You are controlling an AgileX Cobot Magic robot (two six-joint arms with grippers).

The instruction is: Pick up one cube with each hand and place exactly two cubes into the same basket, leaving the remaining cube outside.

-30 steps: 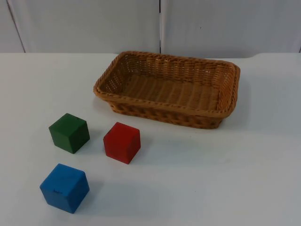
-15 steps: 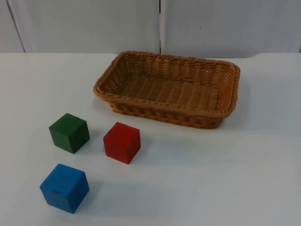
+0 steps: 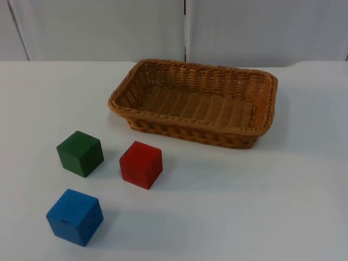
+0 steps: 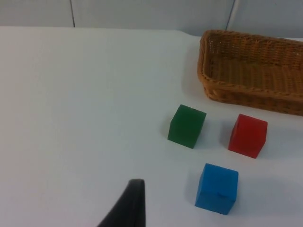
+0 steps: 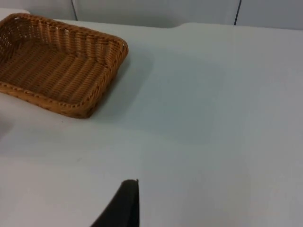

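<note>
Three cubes stand on the white table in front of the wicker basket (image 3: 190, 123), which holds nothing. The green cube (image 3: 80, 153) is at the left, the red cube (image 3: 141, 164) is just right of it, and the blue cube (image 3: 75, 216) is nearest the front edge. My left gripper (image 4: 130, 208) hovers over bare table well apart from the green cube (image 4: 187, 126), red cube (image 4: 248, 135) and blue cube (image 4: 217, 188). My right gripper (image 5: 124, 205) hangs over bare table, away from the basket (image 5: 90, 111). My right arm moves slowly upward, and my left barely moves.
The grey partition wall (image 3: 109, 27) closes off the table behind the basket. The white table top (image 3: 255, 206) stretches wide to the right of the cubes and in front of the basket.
</note>
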